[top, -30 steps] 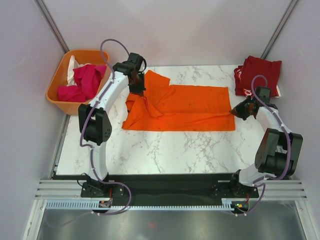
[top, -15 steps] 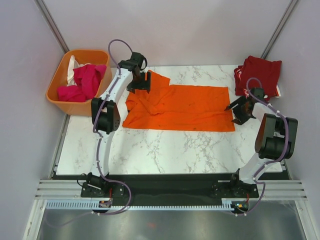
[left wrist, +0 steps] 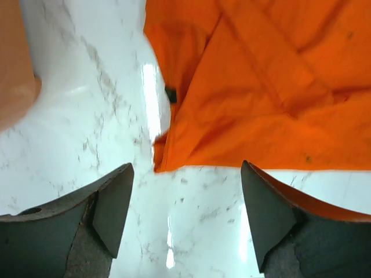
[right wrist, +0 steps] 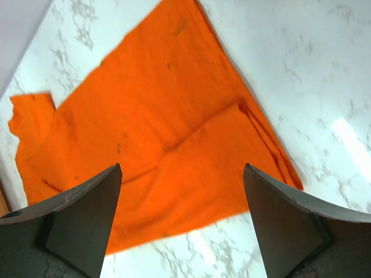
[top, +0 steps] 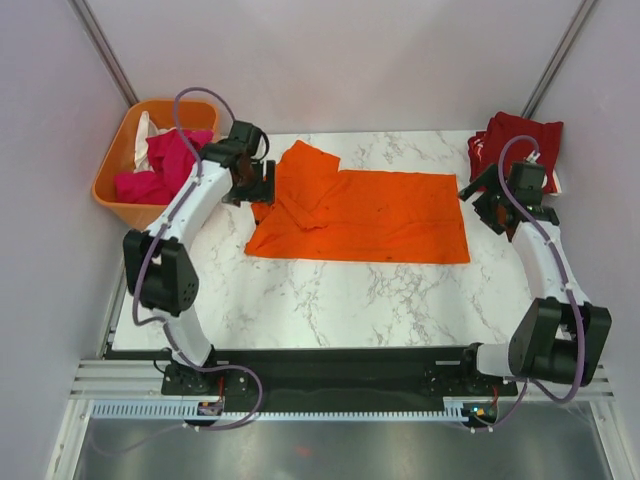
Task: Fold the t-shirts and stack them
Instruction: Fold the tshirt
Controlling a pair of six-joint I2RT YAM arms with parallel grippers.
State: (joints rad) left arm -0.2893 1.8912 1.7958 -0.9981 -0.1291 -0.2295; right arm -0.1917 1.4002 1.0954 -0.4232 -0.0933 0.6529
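A bright orange t-shirt point(top: 370, 212) lies spread on the marble table, folded lengthwise, its sleeve end rumpled at the left. My left gripper point(top: 258, 182) hovers open just off that left end; in the left wrist view the cloth point(left wrist: 272, 87) lies beyond the empty fingertips point(left wrist: 184, 217). My right gripper point(top: 480, 200) is open beside the shirt's right edge, with the orange cloth point(right wrist: 168, 133) ahead of its fingers and nothing between them. Folded dark red t-shirts point(top: 518, 150) are piled at the back right corner. Magenta and white shirts point(top: 165, 160) lie in the basket.
An orange plastic basket point(top: 112, 178) stands off the table's back left corner, close behind the left arm. Its rim point(left wrist: 14, 75) shows at the left of the left wrist view. Grey walls enclose the table on three sides.
Both grippers opened and let go of the orange shirt. The left one drew back leftward off the sleeve end; the right one moved back and up towards the red pile.
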